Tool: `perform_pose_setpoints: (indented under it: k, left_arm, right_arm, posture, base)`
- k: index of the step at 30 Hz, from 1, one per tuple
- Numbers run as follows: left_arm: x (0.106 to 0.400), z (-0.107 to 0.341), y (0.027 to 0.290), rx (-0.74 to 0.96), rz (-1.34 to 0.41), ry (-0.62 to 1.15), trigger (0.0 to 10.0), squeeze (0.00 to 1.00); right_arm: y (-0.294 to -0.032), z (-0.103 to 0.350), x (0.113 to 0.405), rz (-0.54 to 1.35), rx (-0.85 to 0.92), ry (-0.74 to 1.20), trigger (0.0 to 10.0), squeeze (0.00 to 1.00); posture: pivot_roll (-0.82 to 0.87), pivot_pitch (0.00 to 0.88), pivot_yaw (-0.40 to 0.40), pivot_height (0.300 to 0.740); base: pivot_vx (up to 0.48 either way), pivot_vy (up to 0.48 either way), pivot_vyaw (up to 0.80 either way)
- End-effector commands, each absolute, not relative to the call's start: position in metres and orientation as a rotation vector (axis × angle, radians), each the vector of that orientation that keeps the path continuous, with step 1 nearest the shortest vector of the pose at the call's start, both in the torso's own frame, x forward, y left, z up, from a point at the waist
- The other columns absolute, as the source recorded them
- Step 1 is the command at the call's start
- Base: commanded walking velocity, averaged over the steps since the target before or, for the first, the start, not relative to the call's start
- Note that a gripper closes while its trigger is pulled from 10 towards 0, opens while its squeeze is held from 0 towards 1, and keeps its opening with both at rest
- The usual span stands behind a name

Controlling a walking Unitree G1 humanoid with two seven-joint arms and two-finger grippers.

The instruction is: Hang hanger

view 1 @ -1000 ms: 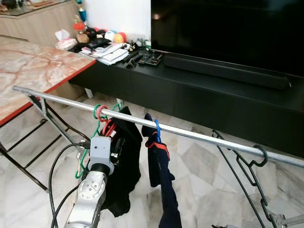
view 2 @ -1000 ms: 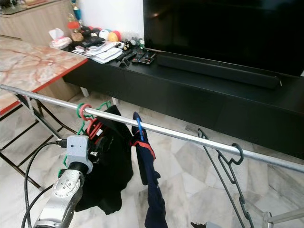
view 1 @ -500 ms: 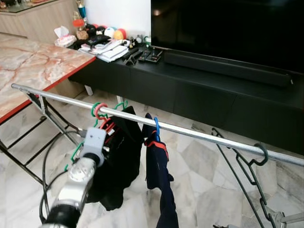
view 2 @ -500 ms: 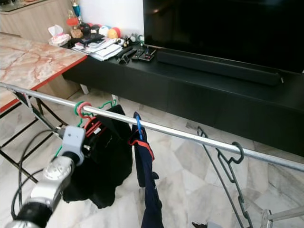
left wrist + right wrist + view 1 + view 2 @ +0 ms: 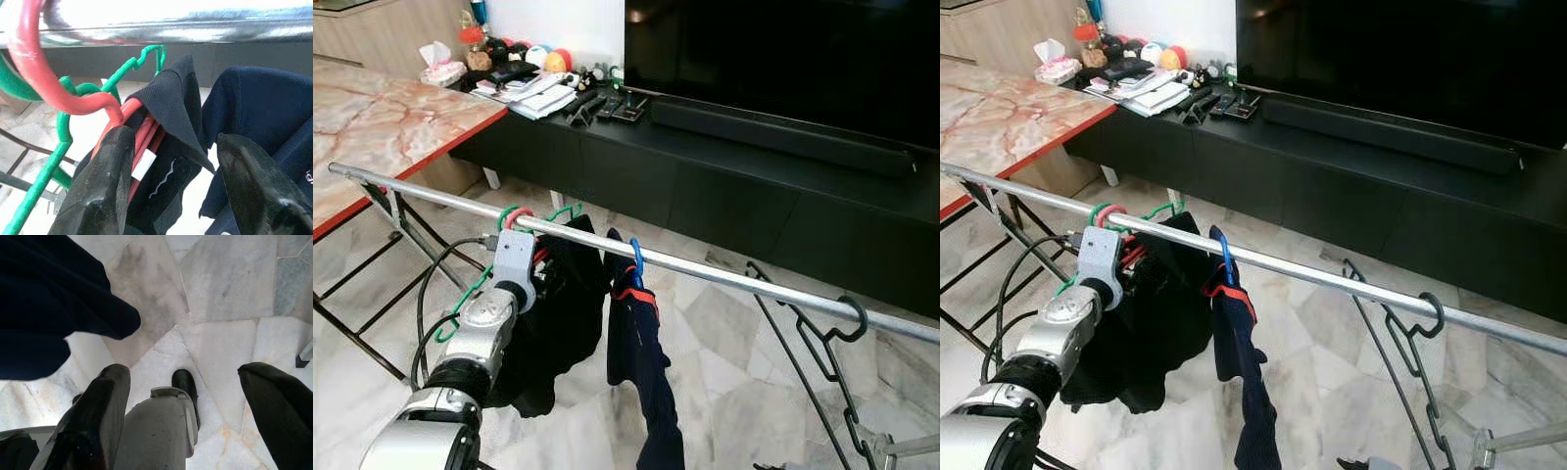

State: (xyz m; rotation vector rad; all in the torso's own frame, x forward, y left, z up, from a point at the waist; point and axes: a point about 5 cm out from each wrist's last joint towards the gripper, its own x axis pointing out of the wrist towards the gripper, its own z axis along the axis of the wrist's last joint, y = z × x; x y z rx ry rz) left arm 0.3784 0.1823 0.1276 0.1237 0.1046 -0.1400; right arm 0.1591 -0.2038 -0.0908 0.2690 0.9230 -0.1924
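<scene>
On the far left the marble tabletop [image 5: 382,117] sits slightly higher in view than a second ago and the whole scene has slid, so the camera has moved, not the furniture. The metal rail [image 5: 734,281] runs from the left edge down toward the right.

The left arm has changed most. A second ago its wrist stood further back from the rail; now it reaches further forward, with the grey wrist housing just below the rail beside the hooks. The left pincer [image 5: 171,181] is spread wide, gripping nothing: one finger [image 5: 105,186] lies against the red hanger [image 5: 41,81] below its hook, and the other sits before the navy garment [image 5: 254,112]. The red hanger's hook is over the rail, next to the green hanger [image 5: 558,212], and the black garment [image 5: 553,323] hangs from it as before.

Just right of these, the blue hanger [image 5: 636,262] carries the navy garment on the rail, unchanged. Further right, the empty black hanger [image 5: 822,338] hangs where it did.

The right pincer [image 5: 183,396] points down at the marble floor [image 5: 225,284], fingers wide apart, with the robot's own leg and foot between them.
</scene>
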Motion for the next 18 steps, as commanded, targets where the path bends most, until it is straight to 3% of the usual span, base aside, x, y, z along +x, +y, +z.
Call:
perform_pose_setpoints:
  k: [1, 18]
  left_arm:
    - [0.38, 0.131, 0.19, 0.137, -0.116, 0.102, 10.0, 0.0]
    - [0.386, 0.14, 0.2, 0.143, -0.059, 0.084, 10.0, 0.0]
  right_arm:
    - [-0.205, -0.093, 0.153, -0.197, 0.265, 0.942, 10.0, 0.0]
    - [-0.208, -0.093, 0.153, -0.19, 0.252, 0.944, 10.0, 0.0]
  posture:
    - [-0.1, 0.143, 0.006, 0.74]
    - [-0.11, 0.154, -0.004, 0.74]
  base:
    - [0.0, 0.0, 0.0]
    - [0.0, 0.0, 0.0]
